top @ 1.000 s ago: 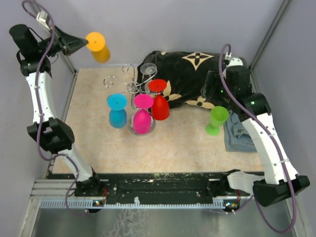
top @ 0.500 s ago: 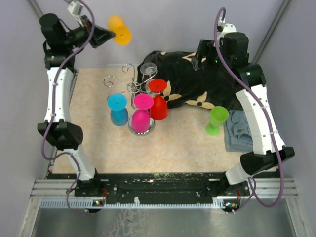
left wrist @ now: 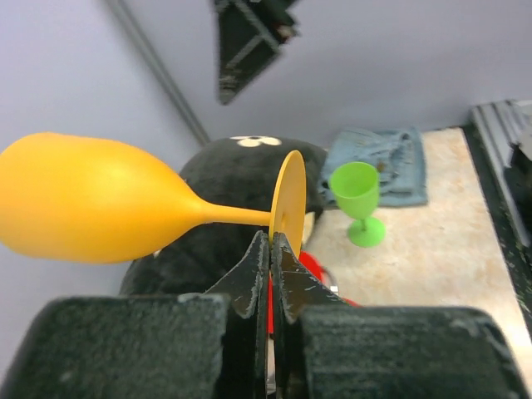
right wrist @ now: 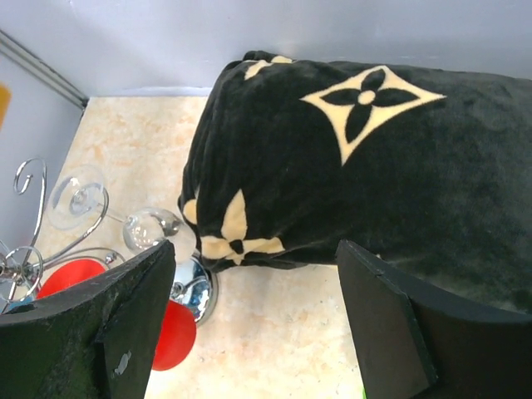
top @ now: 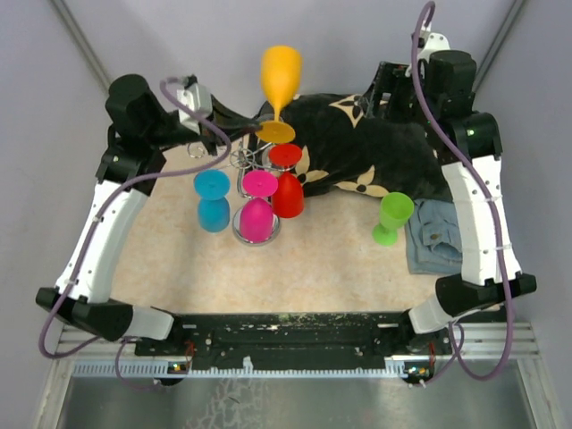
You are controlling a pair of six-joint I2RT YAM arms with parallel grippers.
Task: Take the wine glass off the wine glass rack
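My left gripper (top: 257,132) is shut on the edge of the round foot of an orange wine glass (top: 280,73), held in the air just above the top of the wine glass rack (top: 239,159). In the left wrist view the orange wine glass (left wrist: 83,199) lies sideways, its foot pinched between my fingertips (left wrist: 258,258). Blue (top: 213,201), pink (top: 257,210) and red (top: 289,188) glasses hang upside down on the rack. A clear glass (right wrist: 79,195) hangs on a curled arm of the rack (right wrist: 25,249). My right gripper (right wrist: 258,283) is open and empty, high over the blanket.
A black blanket (top: 366,143) with cream flower marks lies bunched at the back, touching the rack's chrome base (right wrist: 195,287). A green wine glass (top: 391,216) stands upright on the table at the right, beside a folded denim cloth (top: 433,241).
My left arm has swung from the far left corner to the right, carrying the orange glass to above the rack. My right arm has risen and drawn back towards the far right.
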